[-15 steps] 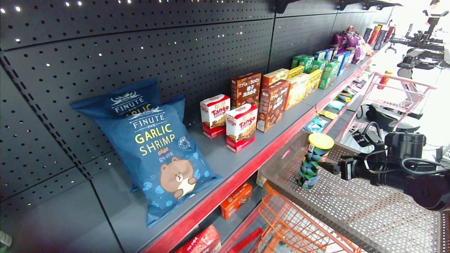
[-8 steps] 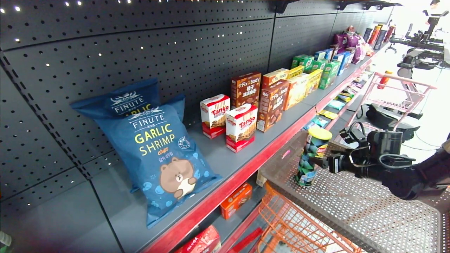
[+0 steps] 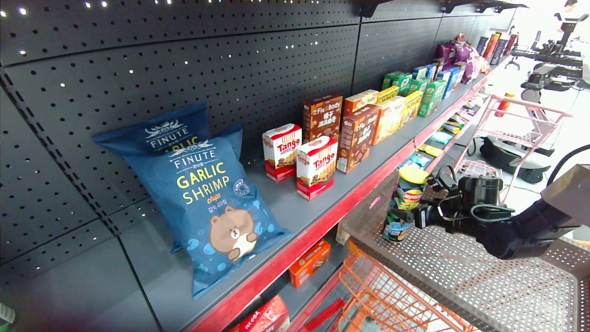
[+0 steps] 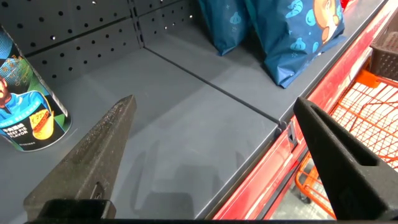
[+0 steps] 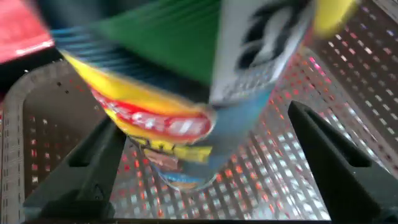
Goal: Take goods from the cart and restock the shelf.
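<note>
Head view: the right gripper [image 3: 417, 216] sits at about 4 o'clock in the scene, over the cart's perforated grey top [image 3: 461, 276], with its fingers still open around the sides of a chip can [image 3: 402, 203]. The can has a yellow lid, leans a little out of upright, and its base is at the near edge of that grey top, just off the shelf's red front lip [image 3: 322, 226]. On the shelf [image 3: 286, 198], at 9 o'clock from the can, two blue chip bags [image 3: 203, 193] lean against the pegboard back. Two red-and-white wafer boxes [image 3: 315, 166] stand at 10 o'clock from the can, and brown boxes [image 3: 357, 136] stand at 11 o'clock, just beside the wafers. The cart's orange wire basket [image 3: 382, 299] lies at 6 o'clock below the can. In the left wrist view the left gripper [image 4: 214, 106] hangs over a bare stretch of shelf board with its fingers spread wide and nothing between them. A second can [image 4: 25, 93] stands upright on that board, well apart from the blue bags.
</note>
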### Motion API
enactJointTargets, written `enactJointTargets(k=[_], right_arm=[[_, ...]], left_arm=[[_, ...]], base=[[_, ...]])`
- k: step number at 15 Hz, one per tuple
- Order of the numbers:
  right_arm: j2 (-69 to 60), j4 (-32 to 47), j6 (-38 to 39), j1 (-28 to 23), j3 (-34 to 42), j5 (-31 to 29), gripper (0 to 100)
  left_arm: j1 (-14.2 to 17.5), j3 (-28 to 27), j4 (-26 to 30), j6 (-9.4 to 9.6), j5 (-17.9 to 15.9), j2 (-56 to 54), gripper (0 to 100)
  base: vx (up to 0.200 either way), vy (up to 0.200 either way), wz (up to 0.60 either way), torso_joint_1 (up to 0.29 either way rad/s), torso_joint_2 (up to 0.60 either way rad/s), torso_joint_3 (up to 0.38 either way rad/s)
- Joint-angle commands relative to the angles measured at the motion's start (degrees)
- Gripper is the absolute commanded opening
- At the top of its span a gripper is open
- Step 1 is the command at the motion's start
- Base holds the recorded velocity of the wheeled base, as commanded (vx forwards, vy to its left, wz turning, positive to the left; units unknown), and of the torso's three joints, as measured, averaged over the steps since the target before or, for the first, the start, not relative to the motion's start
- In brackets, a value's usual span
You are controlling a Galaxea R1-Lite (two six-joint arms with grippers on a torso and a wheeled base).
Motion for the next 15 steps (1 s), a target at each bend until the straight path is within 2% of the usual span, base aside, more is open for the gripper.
enactJointTargets(k=[1,6,9,11,13,14,15], right_arm=[[1.6,-0.8,0.1,0.4,-2.0,2.3,0],[-4.9,-0.9,0.0,-0.6,1.6,2.4,0],[-20.6,-0.4,7.1,-0.4,13.9,-2.9,0],[-34.4,-0.5,11.6,2.1,26.0,-8.3,0],[-46.3,0.4,11.9,3.7,35.1,-12.2,0],[-54.9,1.6,11.7,3.7,39.4,-16.1,0],[-60.1,4.3,11.6,2.9,40.8,-17.6,0]], left_arm=[[0.0,0.0,0.0,-0.01,0.0,0.1,100],[0.0,0.0,0.0,-0.01,0.0,0.0,100],[0.0,0.0,0.0,-0.01,0.0,0.1,100],[0.0,0.0,0.0,-0.01,0.0,0.0,100],[0.0,0.0,0.0,-0.01,0.0,0.1,100],[0.0,0.0,0.0,-0.01,0.0,0.1,100],[0.0,0.0,0.0,-0.01,0.0,0.1,100]], base=[[0.000,0.000,0.00,0.000,0.00,0.000],[0.000,0.000,0.00,0.000,0.00,0.000],[0.000,0.000,0.00,0.000,0.00,0.000],[0.000,0.000,0.00,0.000,0.00,0.000],[0.000,0.000,0.00,0.000,0.00,0.000],[0.000,0.000,0.00,0.000,0.00,0.000],[0.000,0.000,0.00,0.000,0.00,0.000]])
